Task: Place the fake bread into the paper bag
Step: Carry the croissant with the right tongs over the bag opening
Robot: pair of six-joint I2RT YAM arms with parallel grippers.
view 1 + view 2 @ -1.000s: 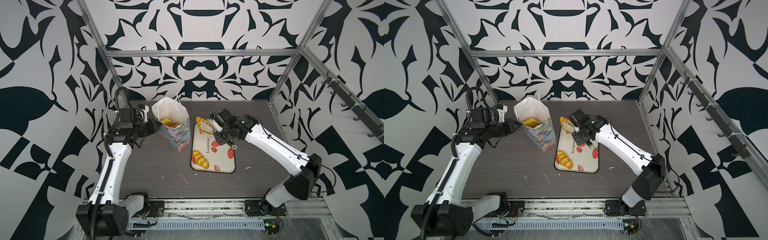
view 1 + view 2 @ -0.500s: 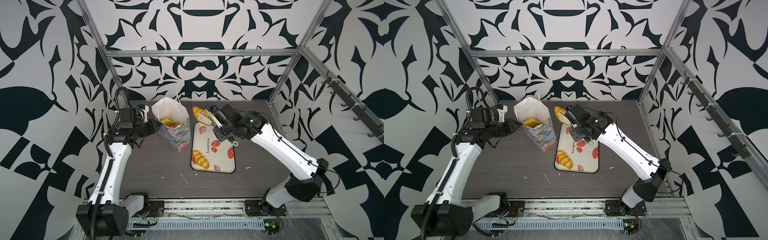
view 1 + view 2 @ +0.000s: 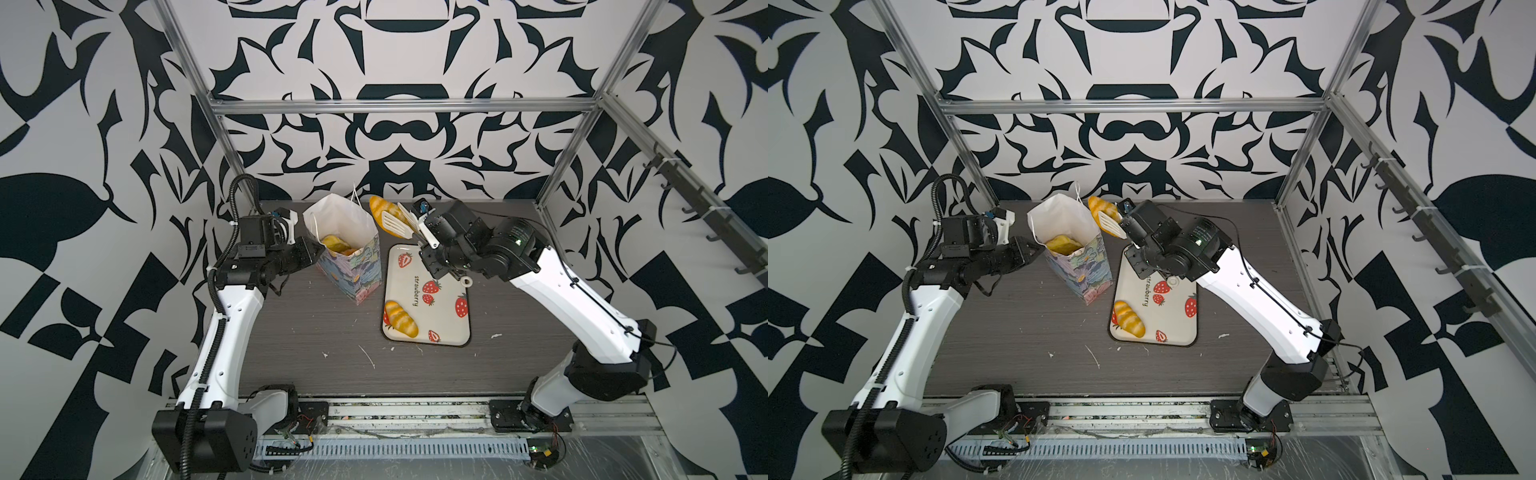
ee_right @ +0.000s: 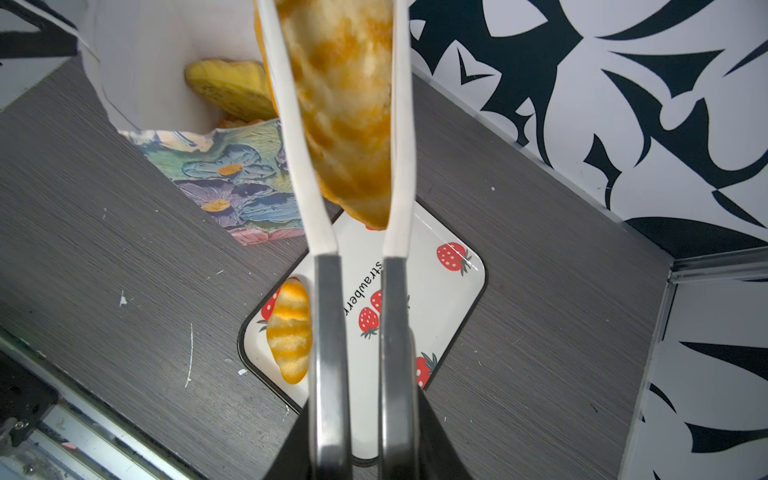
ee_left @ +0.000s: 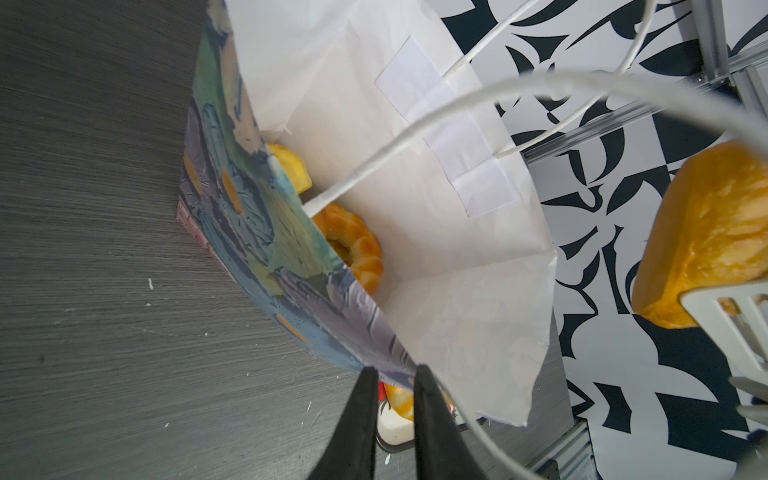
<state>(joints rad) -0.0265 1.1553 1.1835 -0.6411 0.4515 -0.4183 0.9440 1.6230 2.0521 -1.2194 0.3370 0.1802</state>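
Fake bread roll [image 3: 380, 208] hangs in the air near the back edge of the table [image 3: 291, 340] in both top views. White tongs [image 3: 397, 224] squeeze it, just beside the open top of the paper bag [image 3: 359, 268]. The right gripper [image 3: 422, 226] is closed tight on the tongs. The left gripper [image 3: 313, 249] is slightly open at the bag's rim. A striped roll [image 3: 401, 319] lies in the front-left corner of the strawberry tray [image 3: 442, 328].

The left wrist view shows two black fingers [image 5: 365, 415] slightly apart at the bag's wall, and a ring doughnut [image 5: 357, 249] inside.

The right wrist view shows the tongs [image 4: 291, 124] gripping the roll [image 4: 345, 104] above the tray's back end.
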